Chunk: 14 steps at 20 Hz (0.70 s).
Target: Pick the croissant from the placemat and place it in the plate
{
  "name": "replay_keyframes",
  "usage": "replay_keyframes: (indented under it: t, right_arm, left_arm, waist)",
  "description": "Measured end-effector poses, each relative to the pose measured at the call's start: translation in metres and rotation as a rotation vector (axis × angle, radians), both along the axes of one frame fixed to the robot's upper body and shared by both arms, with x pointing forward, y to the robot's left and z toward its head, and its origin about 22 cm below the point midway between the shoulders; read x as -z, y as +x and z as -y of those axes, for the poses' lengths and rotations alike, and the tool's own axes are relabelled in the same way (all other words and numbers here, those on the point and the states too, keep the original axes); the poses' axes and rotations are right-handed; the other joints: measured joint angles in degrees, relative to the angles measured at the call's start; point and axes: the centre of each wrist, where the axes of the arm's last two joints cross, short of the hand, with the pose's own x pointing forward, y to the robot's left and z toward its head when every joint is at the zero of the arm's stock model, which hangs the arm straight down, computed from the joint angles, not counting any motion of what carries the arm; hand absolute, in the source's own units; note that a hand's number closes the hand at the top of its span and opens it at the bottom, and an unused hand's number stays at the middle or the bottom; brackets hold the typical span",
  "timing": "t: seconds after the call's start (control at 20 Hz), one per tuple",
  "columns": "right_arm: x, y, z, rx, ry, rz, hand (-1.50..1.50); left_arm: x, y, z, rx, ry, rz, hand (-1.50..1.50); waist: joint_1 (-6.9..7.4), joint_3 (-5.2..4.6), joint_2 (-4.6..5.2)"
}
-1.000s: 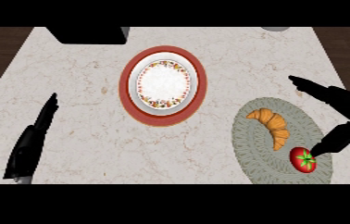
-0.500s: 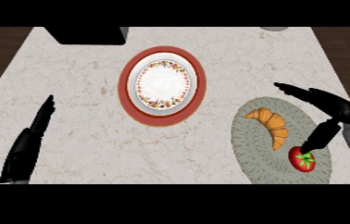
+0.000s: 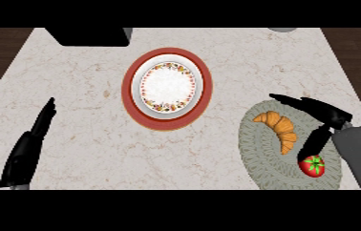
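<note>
Reaching for the croissant (image 3: 279, 128), my right hand (image 3: 325, 118) hangs at the right edge of the frame with the fingers spread wide and the thumb apart; it holds nothing. The croissant lies on the grey placemat (image 3: 262, 154) at the lower right, touching no finger as far as I see. To do this step well, I would bring fingers and thumb down on the 2 long sides of the croissant and close at its thick middle, keeping away from the tomato (image 3: 313, 165) just below the thumb. The plate (image 3: 168, 86) waits at the upper centre, well apart. My left hand (image 3: 32, 146) rests open at the lower left. The right wrist is cut off by the frame edge, and height above the placemat is hard to judge.
</note>
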Motion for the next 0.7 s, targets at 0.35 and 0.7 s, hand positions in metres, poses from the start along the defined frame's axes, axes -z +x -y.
replay_keyframes:
  t: [0.35, 0.7]
  right_arm:
    - [0.023, 0.0, -0.001, 0.002, 0.0, -0.014, -1.5]
    - [0.031, 0.005, -0.005, 0.0, 0.047, 0.014, 1.5]
  left_arm:
    - [0.005, -0.001, 0.0, 0.005, -0.01, -0.005, 0.0]
    - [0.008, -0.003, 0.001, -0.003, -0.008, -0.003, 0.0]
  waist:
    - [0.03, 0.0, -0.01]
    - [-0.08, -0.21, -0.19]
